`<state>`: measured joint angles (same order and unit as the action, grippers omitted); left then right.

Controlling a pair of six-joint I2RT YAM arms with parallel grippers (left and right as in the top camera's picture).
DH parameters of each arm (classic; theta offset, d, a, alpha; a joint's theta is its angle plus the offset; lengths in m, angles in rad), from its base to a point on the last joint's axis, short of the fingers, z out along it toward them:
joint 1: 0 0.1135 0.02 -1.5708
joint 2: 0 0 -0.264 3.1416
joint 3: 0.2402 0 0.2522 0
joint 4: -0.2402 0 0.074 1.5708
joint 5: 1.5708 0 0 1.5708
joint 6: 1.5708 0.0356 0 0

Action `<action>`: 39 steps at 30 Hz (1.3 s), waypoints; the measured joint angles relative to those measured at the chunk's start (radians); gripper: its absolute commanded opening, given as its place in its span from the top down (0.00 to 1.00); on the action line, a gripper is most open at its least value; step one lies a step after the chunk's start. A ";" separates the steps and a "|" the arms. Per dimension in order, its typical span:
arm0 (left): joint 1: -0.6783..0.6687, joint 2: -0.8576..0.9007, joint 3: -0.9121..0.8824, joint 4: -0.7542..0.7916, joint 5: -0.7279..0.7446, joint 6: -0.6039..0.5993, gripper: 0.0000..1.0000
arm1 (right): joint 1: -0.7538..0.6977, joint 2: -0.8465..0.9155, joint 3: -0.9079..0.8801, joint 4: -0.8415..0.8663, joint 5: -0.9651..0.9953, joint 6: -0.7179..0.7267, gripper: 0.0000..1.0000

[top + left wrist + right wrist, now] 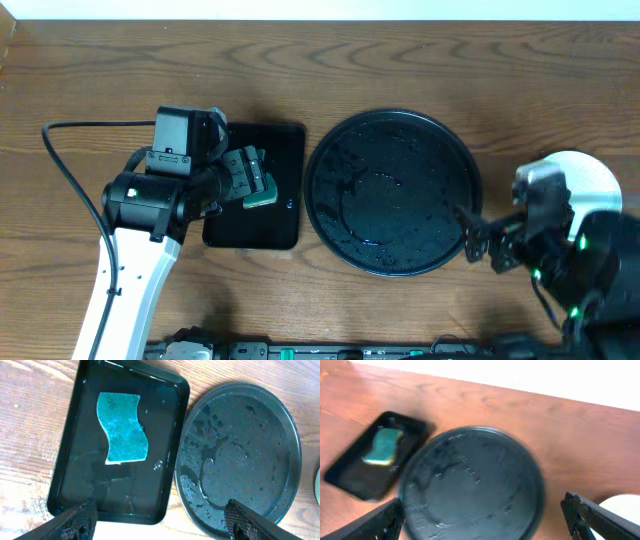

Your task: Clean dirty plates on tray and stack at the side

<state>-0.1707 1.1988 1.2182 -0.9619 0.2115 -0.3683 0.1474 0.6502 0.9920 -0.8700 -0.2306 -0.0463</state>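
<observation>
L arm: white link rises from the bottom-left of the bench (400, 60); black wrist bends to the right; black cable (70, 170) loops off its left side.
L tool (252, 178): hangs over the rect. tray; fingers (80, 521) spread wide, nothing btw them.
Rect. tray (255, 228): small, black, glossy, wet inside; sits just left of the round tray.
Sponge (122, 427): teal, wavy-edged, lies flat in the rect. tray, under and ahead of the L tool, not touched by it. Faint print on its top face, too small to read.
Tray (400, 200): big round black one w/ raised rim, mid-bench; holds a water film and droplets.
R tool (478, 238): at the tray's right rim, pointing left across it; fingers (385, 520) spread wide, nothing btw them. R wrist view is blurred.
Plates (585, 168): pale round shape on the bench, right of the tray, off it; behind the R tool and partly under the R arm. Count and colours: can't tell. Shows as a pale edge low-right in the R wrist view.
R arm: black, comes in from the bottom-right corner; wrist aims left at the tray.
</observation>
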 measured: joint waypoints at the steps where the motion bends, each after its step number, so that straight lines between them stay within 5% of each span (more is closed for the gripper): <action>1: 0.000 0.000 0.000 0.000 0.000 0.000 0.18 | 0.008 -0.039 -0.039 0.018 0.022 -0.031 0.01; 13: 0.000 0.000 0.002 0.000 0.000 0.000 0.18 | 0.012 -0.550 -0.687 0.321 0.109 -0.135 0.01; 18: 0.000 0.000 0.002 0.000 0.000 0.000 0.18 | 0.012 -0.634 -0.859 0.509 0.114 -0.140 0.01; 27: 0.000 0.000 0.002 0.000 0.000 0.000 0.18 | 0.012 -0.639 -0.957 0.789 0.116 -0.143 0.01; 39: 0.000 0.000 0.002 0.000 0.000 0.000 0.18 | 0.014 -0.639 -0.982 0.806 0.116 -0.143 0.01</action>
<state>-0.1707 1.1988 1.2198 -0.9619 0.2115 -0.3683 0.1616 0.0109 0.0097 -0.0635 -0.1146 -0.1894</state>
